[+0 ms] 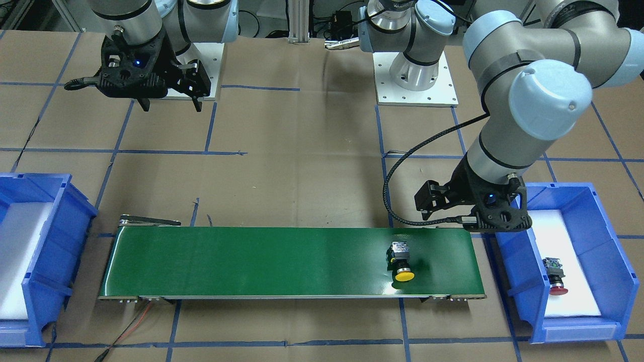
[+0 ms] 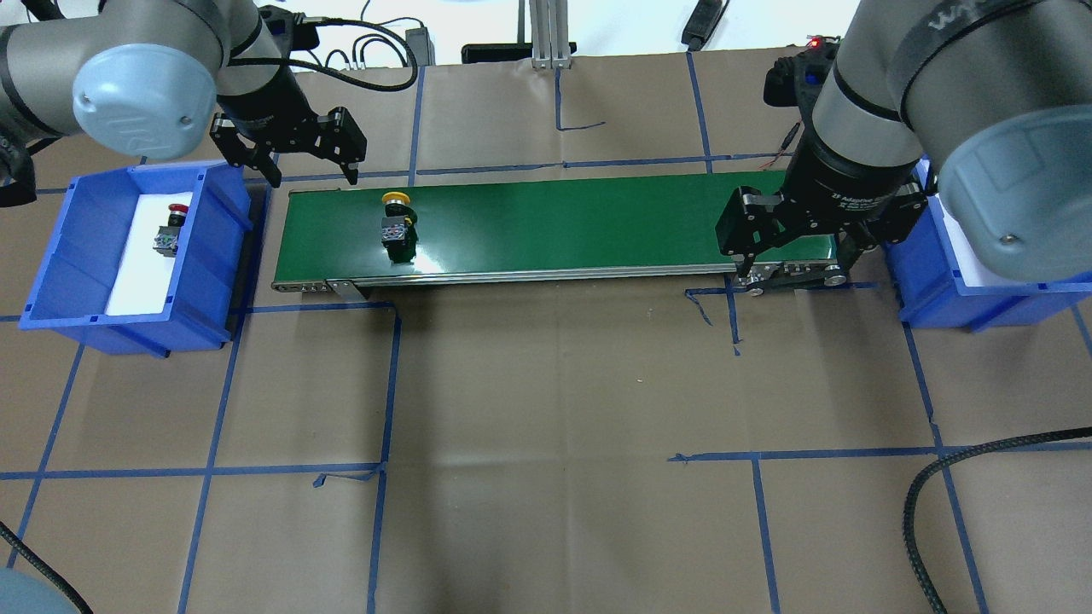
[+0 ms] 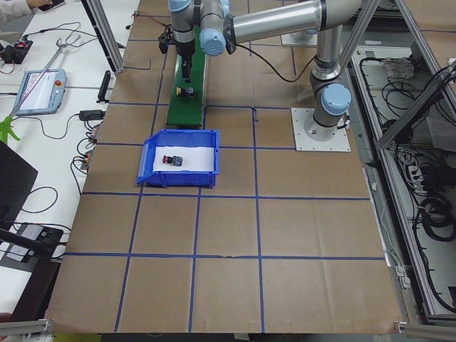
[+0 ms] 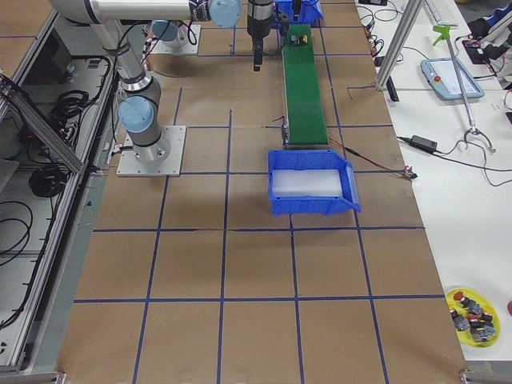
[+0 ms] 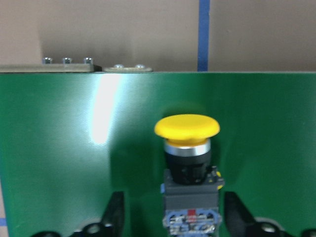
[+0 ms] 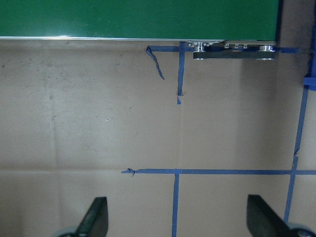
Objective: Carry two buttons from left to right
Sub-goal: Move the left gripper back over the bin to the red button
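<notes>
Brown paper crossed with blue tape covers the worktop [image 2: 554,409], and we go straight to the left fingers [image 5: 114,217]. They are spread wide and grip nothing, with only their tips poking into the bottom of the wrist view. Between them lies the yellow button [image 5: 189,163], its grey contact block cut off by the frame's lower edge.

It lies on its side on the green belt [image 2: 580,226], near the left end. Its long axis runs across the belt and the yellow cap points away from the robot. From the front, we can see those fingertips, and they hang well above the belt.

Out to the left bin [image 2: 217,256] now: the red button [image 2: 168,230] lies on the white liner [image 2: 141,286]. Its cap also points away from the robot, a touch slanted, and its details are too small to read.

The right fingers [image 6: 97,219] are parted too and empty. They hang over bare paper on the robot's side of the belt's right end. In the overhead view the right arm [image 2: 1007,196] covers much of the right bin [image 1: 60,221].
</notes>
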### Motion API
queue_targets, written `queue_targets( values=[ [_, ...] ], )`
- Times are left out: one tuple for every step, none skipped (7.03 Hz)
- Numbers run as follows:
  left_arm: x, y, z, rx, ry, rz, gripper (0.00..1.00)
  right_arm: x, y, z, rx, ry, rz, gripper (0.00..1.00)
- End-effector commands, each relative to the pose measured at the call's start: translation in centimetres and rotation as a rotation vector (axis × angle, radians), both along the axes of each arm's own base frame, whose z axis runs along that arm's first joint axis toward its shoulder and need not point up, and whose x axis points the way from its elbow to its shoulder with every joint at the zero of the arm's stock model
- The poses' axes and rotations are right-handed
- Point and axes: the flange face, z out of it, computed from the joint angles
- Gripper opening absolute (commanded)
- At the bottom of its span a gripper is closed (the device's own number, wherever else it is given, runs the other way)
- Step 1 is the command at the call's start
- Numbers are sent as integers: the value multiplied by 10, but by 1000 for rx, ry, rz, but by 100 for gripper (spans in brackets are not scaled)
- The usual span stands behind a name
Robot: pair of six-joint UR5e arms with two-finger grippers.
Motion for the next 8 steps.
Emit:
queue_targets(
  values=[
    [51,-3,6,2,4,17,100,0,0,0,1,-1,0,100],
    [73,-4,6,3,1,12,100,0,0,-1,3,0,-2,100],
    [89,-5,7,2,-1,9,100,0,0,-2,4,0,0,100],
    [113,-4,6,0,2,0,100,0,0,-2,4,0,0,100],
    [149,-2,6,-3,2,-11,100,0,0,-2,4,0,0,100],
    [194,4,2,-1,4,-32,100,0,0,-2,4,-1,0,100],
    [232,12,-4,7,11,-52,100,0,0,-2,4,0,0,100],
    [265,18,-12,18,18,-95,100,0,0,-2,4,0,0,100]
  ],
)
